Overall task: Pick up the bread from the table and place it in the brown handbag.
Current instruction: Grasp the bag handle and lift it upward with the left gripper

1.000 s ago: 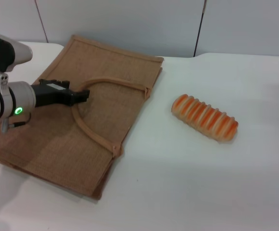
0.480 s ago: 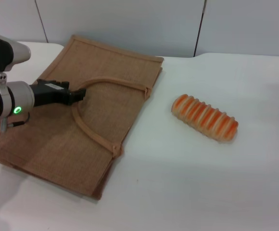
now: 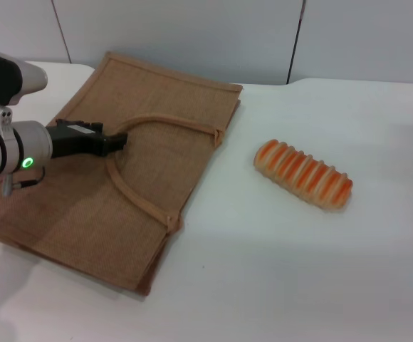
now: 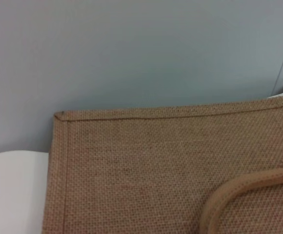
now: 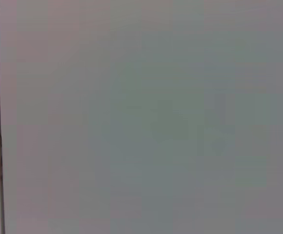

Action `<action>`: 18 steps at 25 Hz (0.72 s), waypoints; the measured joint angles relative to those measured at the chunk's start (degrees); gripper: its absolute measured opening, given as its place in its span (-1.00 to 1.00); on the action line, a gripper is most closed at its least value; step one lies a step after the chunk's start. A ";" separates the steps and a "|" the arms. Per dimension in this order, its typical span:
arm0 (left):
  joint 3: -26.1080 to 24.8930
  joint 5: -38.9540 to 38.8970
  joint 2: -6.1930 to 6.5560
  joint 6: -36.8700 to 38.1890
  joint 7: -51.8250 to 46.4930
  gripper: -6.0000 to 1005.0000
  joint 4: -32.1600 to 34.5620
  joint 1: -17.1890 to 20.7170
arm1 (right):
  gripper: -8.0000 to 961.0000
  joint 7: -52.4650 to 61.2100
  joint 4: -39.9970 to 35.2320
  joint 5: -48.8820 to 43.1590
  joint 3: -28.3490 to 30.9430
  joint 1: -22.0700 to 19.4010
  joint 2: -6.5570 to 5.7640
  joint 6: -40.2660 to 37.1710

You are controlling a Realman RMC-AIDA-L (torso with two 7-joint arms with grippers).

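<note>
Head view shows the left tool (image 3: 118,140) over the brown handbag (image 3: 64,206), grip state unclear; the bread (image 3: 303,174) lies far to its right, long axis diagonal on the bench (image 3: 299,271).

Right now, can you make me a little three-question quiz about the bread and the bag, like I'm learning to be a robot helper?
1. True or false: the bread is already inside the brown handbag.
2. Which pincer is over the bag, by its handle? A) left pincer B) right pincer
3. Fill in: the bread lies on the white ____.

Key:
1. False. It lies on the table, apart from the bag.
2. A. Only a dark bit of the right arm shows at the head view's right edge.
3. table
</note>
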 joint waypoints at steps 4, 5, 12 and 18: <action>0.00 0.02 0.11 0.00 -0.01 0.16 -0.11 -0.05 | 0.73 0.00 -0.05 0.00 0.00 -0.11 0.05 -0.19; 0.00 0.08 0.14 -0.04 -0.02 0.16 -0.17 -0.05 | 0.73 0.00 -0.21 0.00 0.00 -0.29 0.07 -0.57; -0.01 1.41 0.41 0.02 -0.50 0.16 -3.19 -1.76 | 0.73 1.99 -0.51 0.00 0.00 -1.88 0.30 -6.11; 0.00 2.20 0.54 0.50 -1.14 0.15 -4.85 -3.00 | 0.73 3.36 -0.13 0.00 0.00 -1.94 0.13 -6.41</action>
